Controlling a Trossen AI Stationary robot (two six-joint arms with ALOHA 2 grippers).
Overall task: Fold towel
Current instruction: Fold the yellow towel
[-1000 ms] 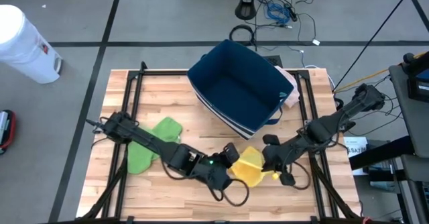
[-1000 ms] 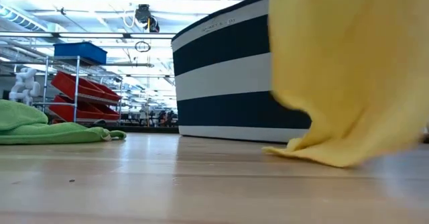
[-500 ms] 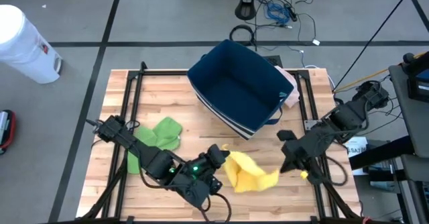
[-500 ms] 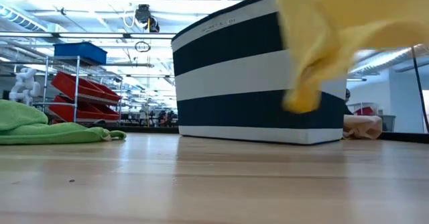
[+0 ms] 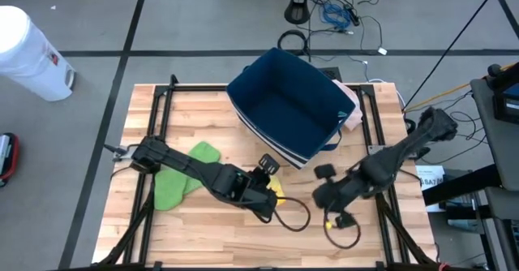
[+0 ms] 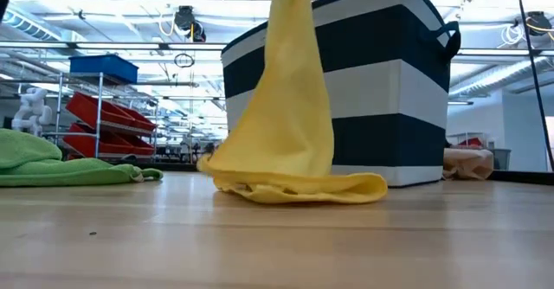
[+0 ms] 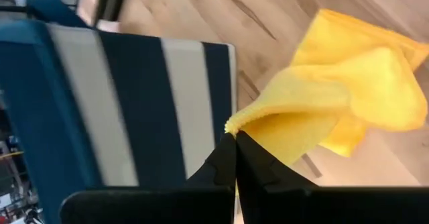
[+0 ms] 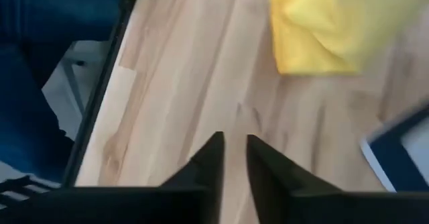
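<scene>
Here the left claw (image 7: 231,138) was pinched together on a top edge of the yellow towel (image 6: 290,142), holding it up so the cloth hung in a tall cone, its lower part crumpled in a flat heap on the wooden surface (image 6: 260,237). From above, that claw (image 5: 268,167) sat near the middle of the surface (image 5: 186,222), just in front of the striped bin (image 5: 288,105), with only a sliver of the yellow towel (image 5: 278,190) showing beside it. In the left wrist view the yellow towel (image 7: 348,96) spread beyond the closed fingertips (image 7: 224,158), with the blue and white bin (image 7: 127,110) close alongside.

The right claw (image 5: 324,186) hovered over the surface a little to the right of the towel, holding nothing. Its fingers (image 8: 213,162) stood slightly apart with bare wood (image 8: 188,83) between them, and the yellow towel (image 8: 328,29) lay farther on.

At the left side of the surface lay a green cloth (image 5: 182,174), crumpled and well apart from the yellow one; it showed low and flat in the level view (image 6: 61,163). Behind the hanging towel stood the striped bin (image 6: 389,90), with a pale pink cloth (image 6: 467,162) beside its far right corner.
</scene>
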